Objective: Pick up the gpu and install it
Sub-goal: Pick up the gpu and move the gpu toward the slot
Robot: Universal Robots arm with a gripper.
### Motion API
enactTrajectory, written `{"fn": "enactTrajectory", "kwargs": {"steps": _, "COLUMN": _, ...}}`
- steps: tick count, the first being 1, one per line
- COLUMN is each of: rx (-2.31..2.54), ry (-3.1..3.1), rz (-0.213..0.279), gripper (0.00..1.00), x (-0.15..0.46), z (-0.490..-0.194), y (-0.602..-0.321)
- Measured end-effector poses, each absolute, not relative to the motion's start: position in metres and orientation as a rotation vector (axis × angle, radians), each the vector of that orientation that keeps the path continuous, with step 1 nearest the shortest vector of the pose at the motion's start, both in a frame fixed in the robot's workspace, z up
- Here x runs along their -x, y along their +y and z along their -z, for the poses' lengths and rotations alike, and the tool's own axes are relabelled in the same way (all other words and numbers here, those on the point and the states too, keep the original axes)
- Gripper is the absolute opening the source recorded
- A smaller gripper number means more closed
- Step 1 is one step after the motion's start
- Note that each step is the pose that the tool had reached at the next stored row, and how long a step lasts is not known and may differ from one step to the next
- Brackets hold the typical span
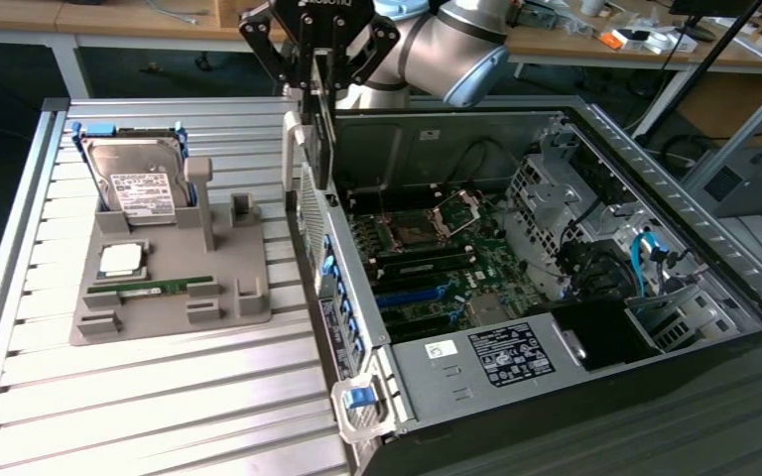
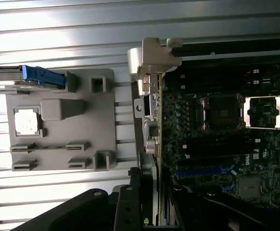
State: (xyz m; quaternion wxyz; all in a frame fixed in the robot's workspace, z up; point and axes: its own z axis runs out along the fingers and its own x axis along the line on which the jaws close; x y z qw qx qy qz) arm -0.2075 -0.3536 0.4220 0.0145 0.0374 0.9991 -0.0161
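The gripper [image 1: 317, 81] pinched the gpu [image 1: 320, 149] by its upper edge. The card hung upright, edge down, just above the case's [image 1: 435, 139] left wall, bracket outward, seemingly to line up with the motherboard [image 1: 447, 268] slots.

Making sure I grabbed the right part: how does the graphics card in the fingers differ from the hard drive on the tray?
The graphics card hangs upright on edge, clamped by the fingers over the computer case wall; the hard drive leans in the gray tray, untouched. The graphics card looks dark with a silver end bracket; the hard drive is silver with a white label. Both are flat rectangular slabs.
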Motion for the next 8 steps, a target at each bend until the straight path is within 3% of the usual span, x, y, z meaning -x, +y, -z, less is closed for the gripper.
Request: {"fn": "enactTrajectory", "kwargs": {"steps": 8, "rx": -0.116, "ry": 3.110, "rz": 0.050, "gripper": 0.27, "x": 0.2039, "z": -0.4221, "y": -0.3536}}
